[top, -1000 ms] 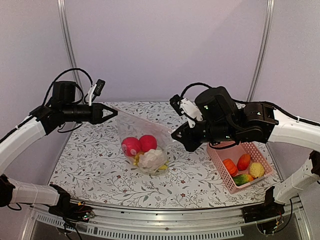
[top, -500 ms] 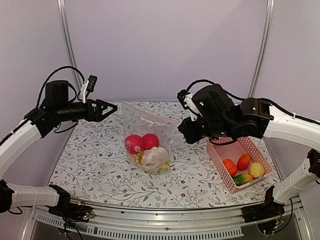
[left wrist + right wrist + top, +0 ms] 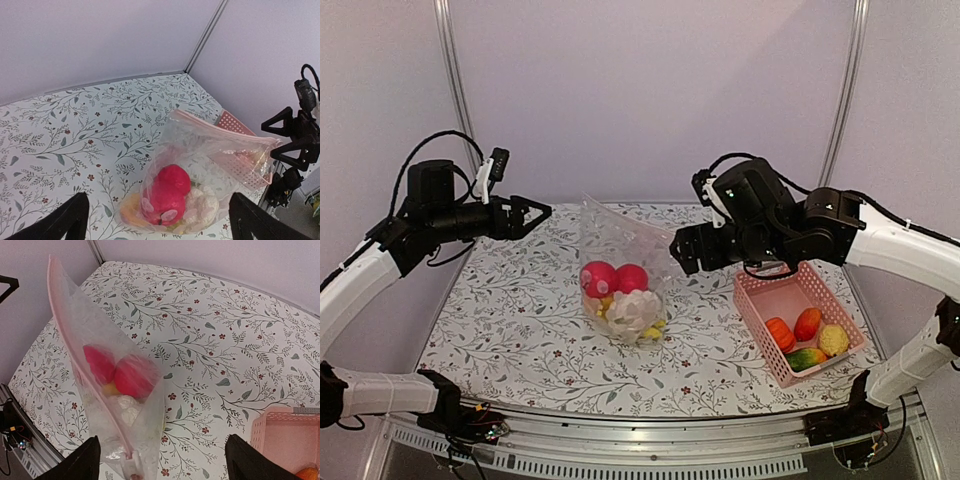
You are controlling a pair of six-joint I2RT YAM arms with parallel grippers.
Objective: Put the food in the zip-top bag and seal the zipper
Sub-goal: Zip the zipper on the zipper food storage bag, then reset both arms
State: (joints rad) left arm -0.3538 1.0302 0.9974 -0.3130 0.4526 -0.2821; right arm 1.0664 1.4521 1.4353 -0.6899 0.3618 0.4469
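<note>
The zip-top bag [image 3: 623, 262] stands slumped on the table between both arms, touched by neither. Inside lie two red fruits [image 3: 610, 278], a white cauliflower [image 3: 635, 312] and yellow pieces [image 3: 131, 209]. The pink zipper [image 3: 85, 360] runs as one line along the mouth, with its white slider [image 3: 131, 460] at the end near my right gripper. My left gripper [image 3: 542, 212] hangs open to the left of the bag. My right gripper [image 3: 680, 250] is open just right of it. In the wrist views the left gripper [image 3: 160, 225] and right gripper [image 3: 165, 465] hold nothing.
A pink slotted basket [image 3: 762, 298] sits at the right on the flowered table [image 3: 500, 320], holding orange, yellow and green pieces [image 3: 807, 340]. Its corner shows in the right wrist view as the basket [image 3: 280, 440]. Walls enclose the back and sides.
Both grippers opened and let go of the bag's mouth, the left first. The arms drew back a little, and the bag's top sagged while it shifted slightly right.
</note>
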